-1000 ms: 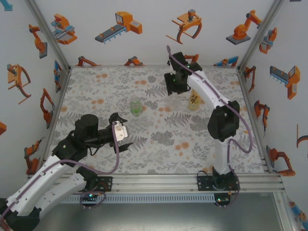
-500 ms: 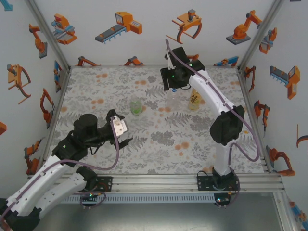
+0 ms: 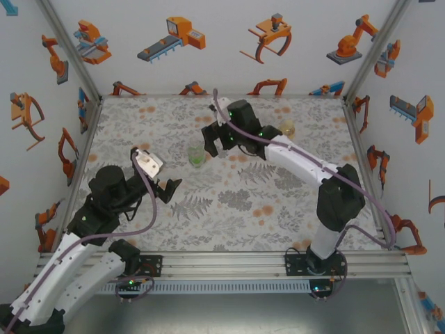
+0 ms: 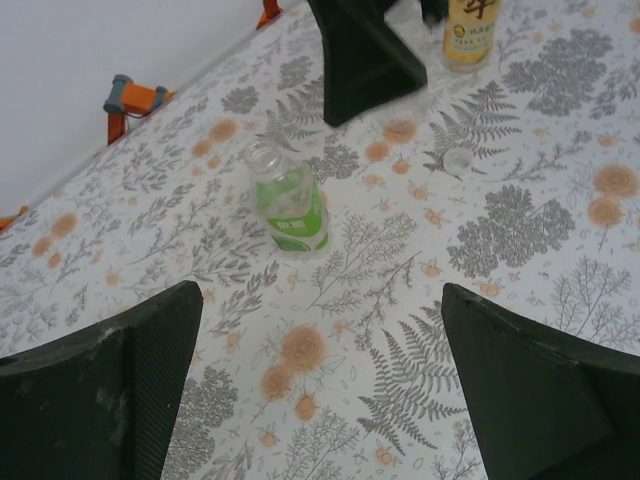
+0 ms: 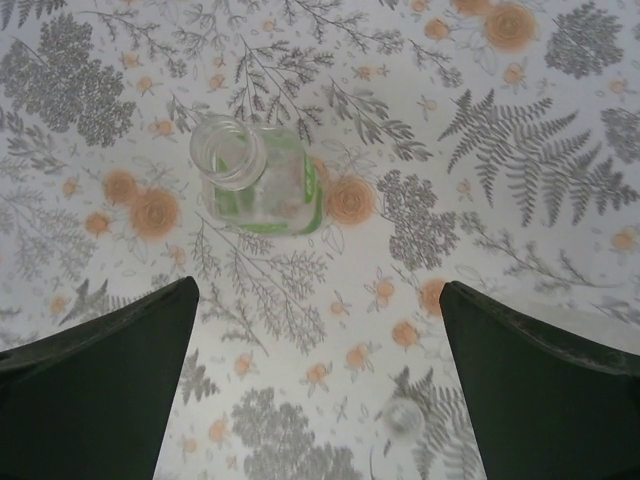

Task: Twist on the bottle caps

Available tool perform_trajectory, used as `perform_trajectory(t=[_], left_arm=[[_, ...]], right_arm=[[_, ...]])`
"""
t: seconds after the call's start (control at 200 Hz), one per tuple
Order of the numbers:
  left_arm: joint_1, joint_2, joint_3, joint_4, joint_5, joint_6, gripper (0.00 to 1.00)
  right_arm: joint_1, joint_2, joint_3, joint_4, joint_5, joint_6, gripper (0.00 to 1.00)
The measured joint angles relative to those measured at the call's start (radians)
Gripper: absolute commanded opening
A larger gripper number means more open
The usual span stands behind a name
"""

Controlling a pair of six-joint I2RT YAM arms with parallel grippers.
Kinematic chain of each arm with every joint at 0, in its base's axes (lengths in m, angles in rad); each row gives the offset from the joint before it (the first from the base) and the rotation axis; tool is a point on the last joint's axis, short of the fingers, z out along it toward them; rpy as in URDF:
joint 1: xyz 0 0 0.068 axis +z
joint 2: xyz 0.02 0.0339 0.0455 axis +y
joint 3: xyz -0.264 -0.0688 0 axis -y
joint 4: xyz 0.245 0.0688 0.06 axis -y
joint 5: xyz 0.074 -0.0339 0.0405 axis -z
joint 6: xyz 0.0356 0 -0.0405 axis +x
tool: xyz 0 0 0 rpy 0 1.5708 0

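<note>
**Fig. Overhead and wrist views of the floral-patterned table.**

The green-tinted bottle stands upright a little left of the table's middle, towards the far side; its neck is open and carries no cap (the right wrist view looks almost straight down into the mouth).

The right tool hangs over the table just to the right of this bottle, not touching it; its fingers are spread wide with nothing between them.

The left tool sits nearer and to the left, apart from the bottle and aimed towards it; its fingers are likewise spread wide, with only bare table between them.

A small round cap, pale in colour, lies flat on the table to the right of the green-tinted bottle, touching neither bottle; whether it is white or translucent cannot be told.

The yellow-orange bottle, which bears a label, stands upright further right, close to the far edge and well apart from both tools; whether its neck is capped cannot be told.
</note>
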Motion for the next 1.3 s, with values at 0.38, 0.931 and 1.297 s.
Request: perform_trajectory(t=[0.38,0.931,1.297], left_arm=[[0.003,-0.013,-0.005,0.028,-0.018,-0.008,0.97],[0.004,0.003,-0.006,0.028,-0.015,-0.008,0.97],[0.005,0.006,-0.014,0.030,0.039,-0.003,0.97]], right_arm=[[0.097,0.121,-0.163,0.465,0.052,0.067,0.95],[0.102,0.316,-0.060,0.533,0.078,0.111,0.52],[0.102,0.170,-0.103,0.457,0.033,0.100,0.46]])
